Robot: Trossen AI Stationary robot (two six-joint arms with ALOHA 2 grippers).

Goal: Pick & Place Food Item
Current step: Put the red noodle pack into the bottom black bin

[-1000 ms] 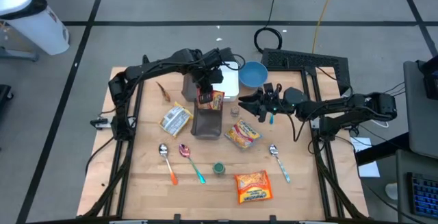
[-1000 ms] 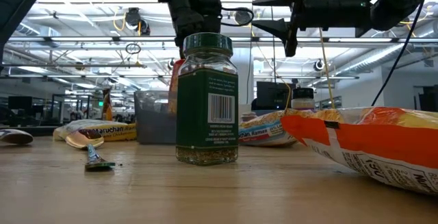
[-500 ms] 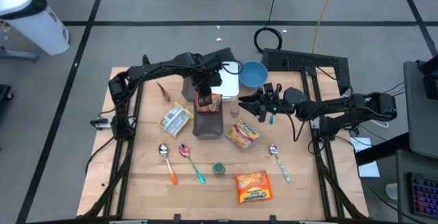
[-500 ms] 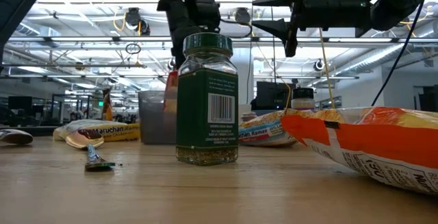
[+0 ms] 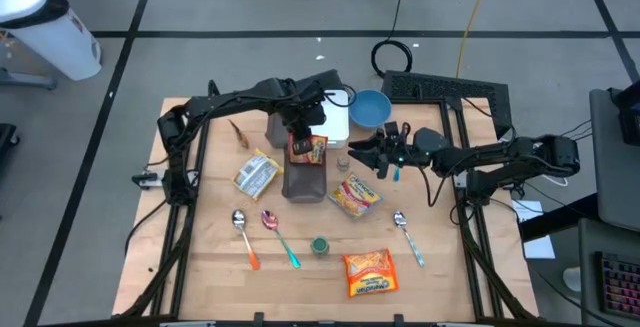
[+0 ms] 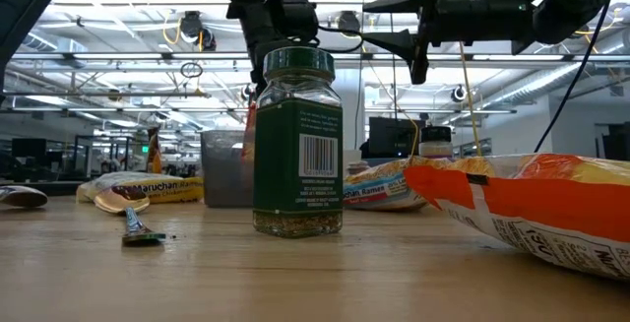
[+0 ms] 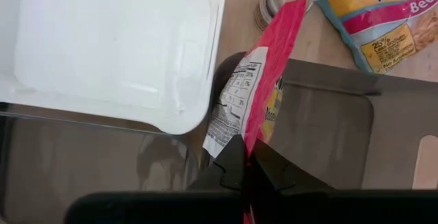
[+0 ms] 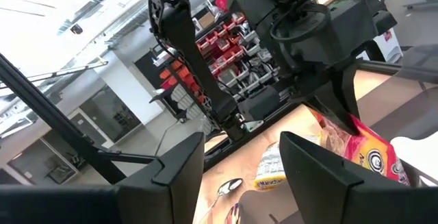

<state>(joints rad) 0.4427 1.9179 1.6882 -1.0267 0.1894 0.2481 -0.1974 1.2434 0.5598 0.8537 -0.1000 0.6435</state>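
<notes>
My left gripper (image 5: 297, 132) is shut on a red snack packet (image 5: 308, 148), held over the far end of a dark grey bin (image 5: 303, 177). In the left wrist view the packet (image 7: 274, 53) shows edge-on above the bin (image 7: 328, 135). My right gripper (image 5: 375, 153) is open and empty, above the table to the right of the bin, near a small jar (image 5: 344, 163) and a noodle packet (image 5: 354, 194). Its wrist view (image 8: 239, 176) looks at the left arm and the red packet (image 8: 363, 142). My left gripper pinches the red packet's upper end (image 7: 252, 138) between its two fingers, coming from above and pointing down. The packet hangs below the fingers, edge-on, over the bin's far rim. I cannot tell whether its lower end touches the bin.
A white container (image 5: 330, 117) and a blue bowl (image 5: 369, 108) stand at the far side. A yellow noodle packet (image 5: 257, 174), three spoons (image 5: 240, 222), a green-lidded spice jar (image 5: 320, 246) and an orange packet (image 5: 369, 272) lie nearer the front.
My left gripper has moved down a little with the red packet, which still hangs over the bin's far end.
</notes>
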